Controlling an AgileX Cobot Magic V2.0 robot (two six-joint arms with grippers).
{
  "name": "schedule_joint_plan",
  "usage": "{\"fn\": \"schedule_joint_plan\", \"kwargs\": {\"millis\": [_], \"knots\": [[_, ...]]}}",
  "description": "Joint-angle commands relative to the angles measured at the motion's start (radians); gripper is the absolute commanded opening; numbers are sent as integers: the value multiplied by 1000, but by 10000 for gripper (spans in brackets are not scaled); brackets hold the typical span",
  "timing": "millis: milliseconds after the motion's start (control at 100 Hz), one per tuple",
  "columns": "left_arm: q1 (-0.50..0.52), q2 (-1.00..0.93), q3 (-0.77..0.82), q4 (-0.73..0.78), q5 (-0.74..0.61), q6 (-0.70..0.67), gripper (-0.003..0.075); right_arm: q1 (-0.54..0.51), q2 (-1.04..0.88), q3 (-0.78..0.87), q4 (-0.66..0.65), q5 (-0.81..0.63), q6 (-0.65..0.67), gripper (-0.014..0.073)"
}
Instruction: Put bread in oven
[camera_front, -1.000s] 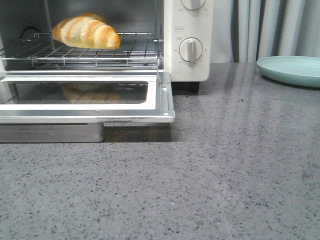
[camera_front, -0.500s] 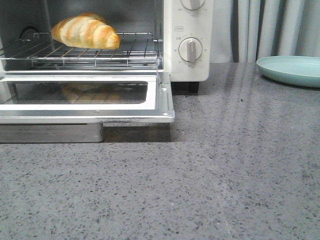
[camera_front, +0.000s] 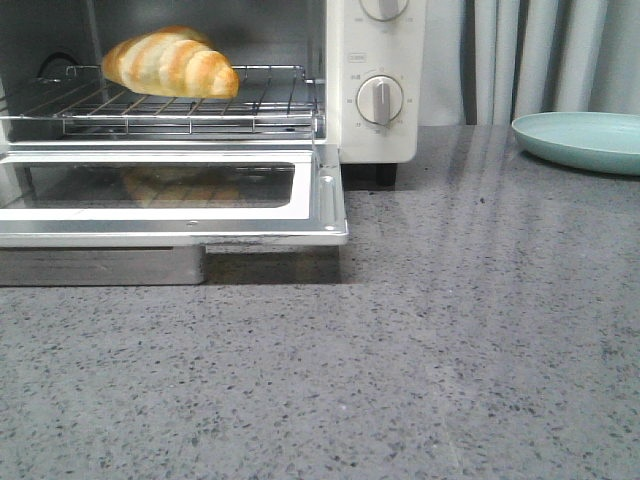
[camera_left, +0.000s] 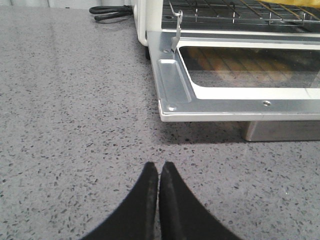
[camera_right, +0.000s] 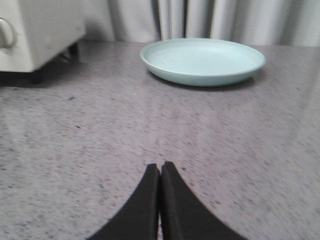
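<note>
The bread (camera_front: 170, 62), golden-orange with pale stripes, lies on the wire rack (camera_front: 160, 110) inside the cream-white oven (camera_front: 375, 130). The oven's glass door (camera_front: 170, 195) hangs open, flat over the counter, and also shows in the left wrist view (camera_left: 240, 82). My left gripper (camera_left: 159, 166) is shut and empty, low over the counter in front of the door's left corner. My right gripper (camera_right: 160, 166) is shut and empty, over the counter in front of the plate. Neither gripper shows in the front view.
A pale green plate (camera_front: 580, 140) sits at the back right and also shows in the right wrist view (camera_right: 202, 60). A black cable (camera_left: 112, 11) lies behind the oven's left side. Grey curtains (camera_front: 530, 55) hang behind. A metal tray (camera_front: 100, 265) sits under the door.
The front view has shifted very slightly. The bread, the oven door and the plate have not moved.
</note>
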Motion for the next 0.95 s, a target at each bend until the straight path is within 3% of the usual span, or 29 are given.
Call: {"fn": "schedule_joint_plan", "kwargs": {"millis": [0, 110, 940], "knots": [[1, -31, 23, -7, -53, -8, -21, -15, -31, 11, 1, 19, -9, -48], [1, -31, 23, -7, -55, -8, -21, -15, -28, 11, 1, 82, -9, -48], [1, -31, 23, -7, -57, -8, -21, -15, -28, 11, 1, 76, -9, -48]]}}
